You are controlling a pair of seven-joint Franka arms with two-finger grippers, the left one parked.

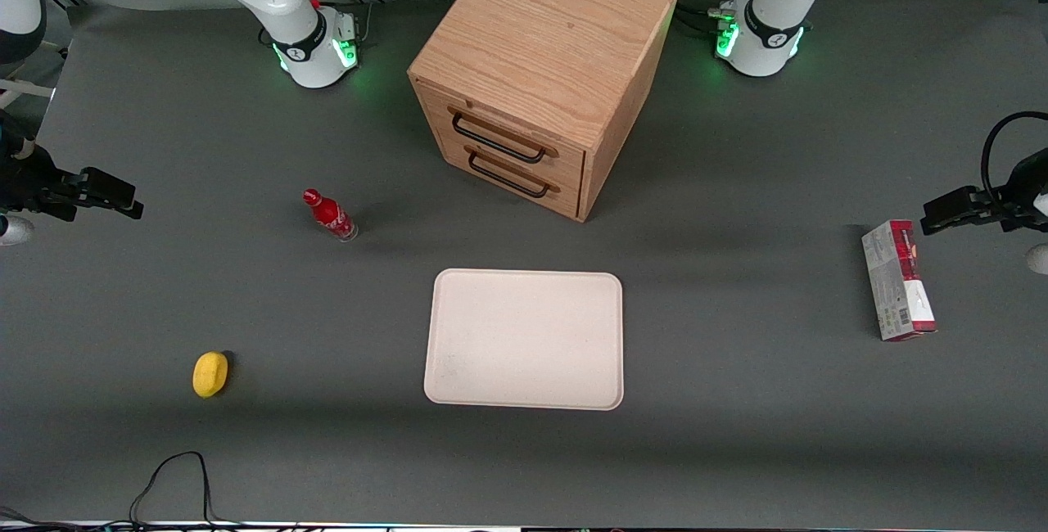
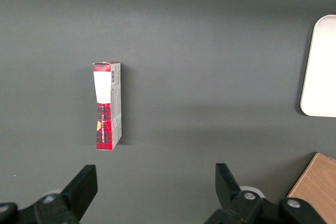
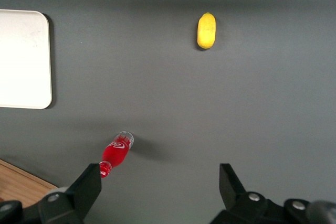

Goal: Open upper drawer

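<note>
The light oak cabinet (image 1: pixel 544 74) stood on the grey table (image 1: pixel 737 434), turned at an angle so that its drawer fronts faced partly toward the working arm's end. The upper drawer (image 1: pixel 503 133) sat flush in the cabinet's face, closed, with its black wire bar handle (image 1: pixel 498 139) running across the front. The lower drawer (image 1: pixel 512 176), directly beneath it, was closed as well and carried a matching handle.

The right gripper (image 1: pixel 123 203) hung above the table at the working arm's end, well apart from the cabinet and touching nothing. Its two black fingers (image 3: pixel 86 187) were spread wide with bare table between them, as the right wrist view showed.

A small red cola bottle (image 1: pixel 330 216) stood between the gripper and the cabinet, much nearer the cabinet, in front of the drawers and a little nearer the front camera than they were. A yellow lemon (image 1: pixel 210 373) lay farther from the cabinet than the bottle, nearer the front camera and toward the working arm's end. A cream rectangular tray (image 1: pixel 524 339) lay flat just nearer the front camera than the cabinet, with nothing on it. A red and white carton (image 1: pixel 897 280) lay well away from the cabinet toward the parked arm's end.
</note>
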